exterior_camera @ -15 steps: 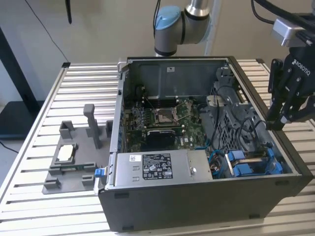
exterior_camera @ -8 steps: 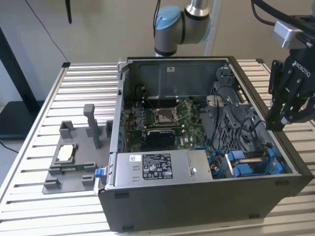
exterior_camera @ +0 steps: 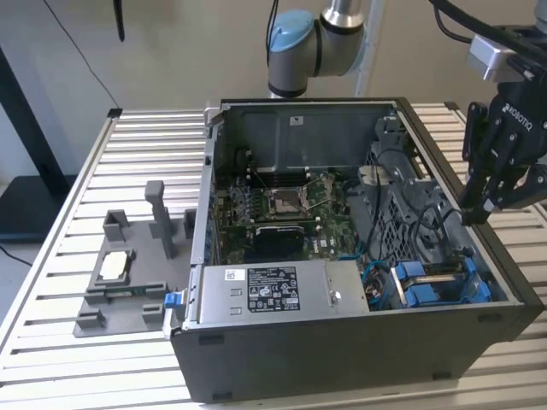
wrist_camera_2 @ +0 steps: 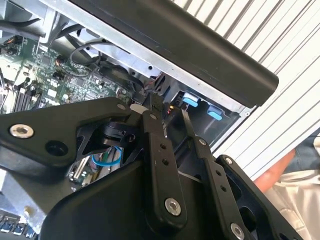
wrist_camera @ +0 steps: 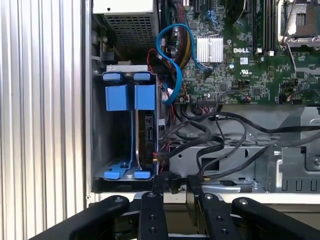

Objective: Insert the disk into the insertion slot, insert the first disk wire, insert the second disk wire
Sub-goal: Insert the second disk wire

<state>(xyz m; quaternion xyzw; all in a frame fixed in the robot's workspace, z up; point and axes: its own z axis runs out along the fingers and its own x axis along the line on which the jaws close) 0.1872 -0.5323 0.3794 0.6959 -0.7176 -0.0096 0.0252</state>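
With the disk (wrist_camera: pixel 145 131) already sitting in the drive bay (wrist_camera: pixel 100 150) just ahead of the fingertips, the gripper (wrist_camera: pixel 175 183) is clenching what looks like a black wire plug (wrist_camera: pixel 172 181), so the wire insertions are seemingly remaining unfinished.

Open computer case (exterior_camera: pixel 342 359) stands on a slatted table (exterior_camera: pixel 154 128). Black cables (wrist_camera: pixel 197 148) run just beside the gripper (exterior_camera: pixel 473 213). The motherboard (exterior_camera: pixel 291 205) and power supply (exterior_camera: pixel 273 290) lie farther off, toward the exterior view's left. A grey fixture (exterior_camera: pixel 120 295) bearing a processor chip (exterior_camera: pixel 115 266) sits farthest from it, outside the case.
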